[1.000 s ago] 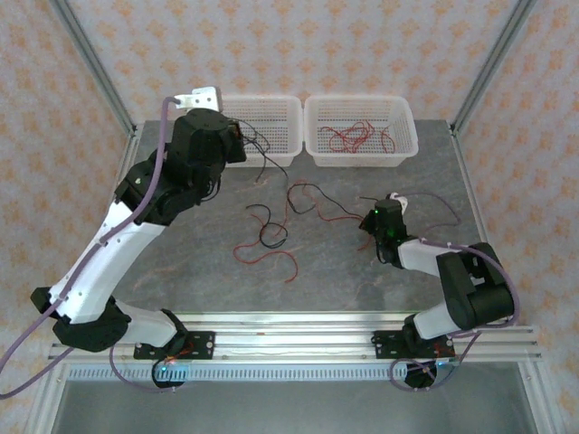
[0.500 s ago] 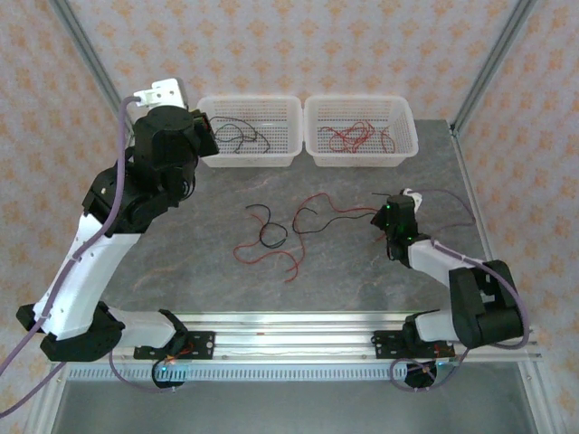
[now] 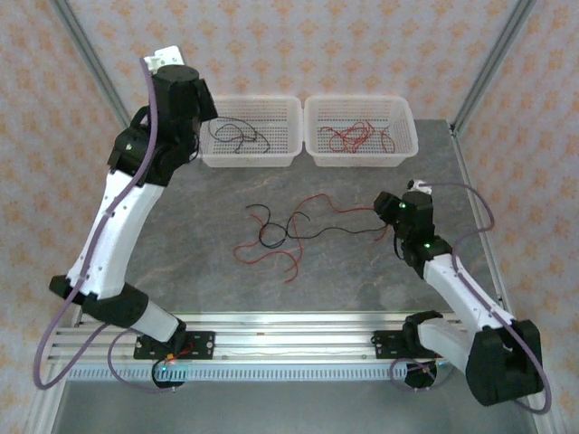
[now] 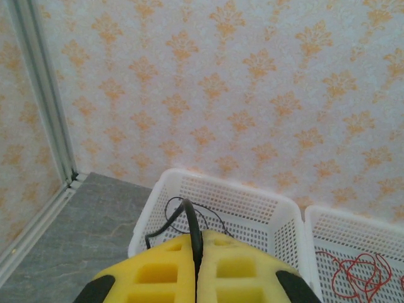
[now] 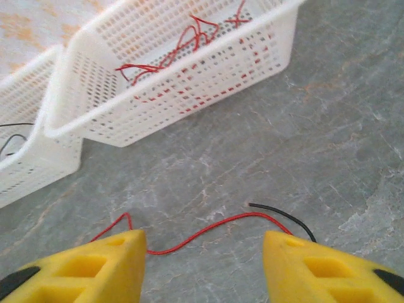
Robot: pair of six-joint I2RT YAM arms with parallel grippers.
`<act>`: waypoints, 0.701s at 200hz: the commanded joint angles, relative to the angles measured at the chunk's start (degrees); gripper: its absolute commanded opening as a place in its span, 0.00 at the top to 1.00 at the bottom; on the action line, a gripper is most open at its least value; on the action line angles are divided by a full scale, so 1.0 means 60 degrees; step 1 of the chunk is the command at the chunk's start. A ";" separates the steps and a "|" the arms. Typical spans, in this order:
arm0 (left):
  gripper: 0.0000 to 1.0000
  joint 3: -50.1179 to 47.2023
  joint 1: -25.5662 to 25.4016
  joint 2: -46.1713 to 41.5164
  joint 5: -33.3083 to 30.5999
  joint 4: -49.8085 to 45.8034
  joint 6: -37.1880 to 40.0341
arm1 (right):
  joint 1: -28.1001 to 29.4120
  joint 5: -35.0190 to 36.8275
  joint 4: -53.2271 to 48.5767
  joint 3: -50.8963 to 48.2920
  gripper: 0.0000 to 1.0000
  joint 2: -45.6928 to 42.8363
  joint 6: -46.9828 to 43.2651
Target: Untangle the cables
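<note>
Grey stone table (image 3: 362, 271) filled the middle of the top view, with the left basket (image 3: 249, 160) and right basket (image 3: 362, 160) at its upper edge. The left gripper (image 4: 196, 246) pinched a black wire (image 4: 188, 214) by the left basket. The right gripper (image 5: 202, 265) stood wide, holding nothing. Tangled red and black cables (image 3: 288, 231) lay centre-frame.

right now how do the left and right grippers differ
The left gripper is shut on a black wire trailing into a white basket; the right gripper is open, holding nothing, over a red wire lying on the table. Both have yellow fingers.
</note>
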 commanded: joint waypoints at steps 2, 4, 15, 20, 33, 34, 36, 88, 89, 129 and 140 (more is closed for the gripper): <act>0.94 0.0715 0.0168 0.0486 0.0848 0.0640 0.0334 | -0.0025 -0.0266 -0.1095 0.0367 0.46 -0.0671 -0.0212; 0.94 0.0758 0.0181 0.0540 0.0896 0.0671 0.0347 | -0.0025 -0.0267 -0.1141 0.0387 0.46 -0.0729 -0.0213; 0.94 0.0952 0.0216 0.0817 0.1097 0.0877 0.0433 | -0.0016 -0.0269 -0.1393 0.0464 0.45 -0.1021 -0.0256; 0.94 0.1043 0.0236 0.0947 0.1149 0.0951 0.0468 | -0.0019 -0.0288 -0.1469 0.0502 0.45 -0.1128 -0.0273; 0.94 0.1232 0.0307 0.1249 0.1279 0.1139 0.0594 | -0.0022 -0.0354 -0.1689 0.0587 0.45 -0.1384 -0.0276; 0.94 0.1239 0.0314 0.1280 0.1281 0.1164 0.0607 | -0.0024 -0.0369 -0.1711 0.0583 0.45 -0.1400 -0.0269; 0.94 0.1259 0.0328 0.1328 0.1316 0.1208 0.0631 | -0.0025 -0.0384 -0.1745 0.0591 0.45 -0.1438 -0.0275; 0.94 0.1520 0.0881 0.2413 0.1496 0.2386 0.1346 | -0.0025 -0.1016 -0.2225 0.0658 0.47 -0.2221 -0.0071; 0.94 0.1523 0.0895 0.2440 0.1500 0.2396 0.1356 | -0.0018 -0.1015 -0.2242 0.0655 0.47 -0.2229 -0.0072; 0.95 0.1614 0.1221 0.3290 0.1758 0.2869 0.1558 | -0.0024 -0.0708 -0.2753 0.0556 0.48 -0.2754 -0.0057; 0.96 0.1563 0.1272 0.3447 0.1848 0.2959 0.1528 | -0.0024 -0.0634 -0.2841 0.0511 0.48 -0.2858 -0.0051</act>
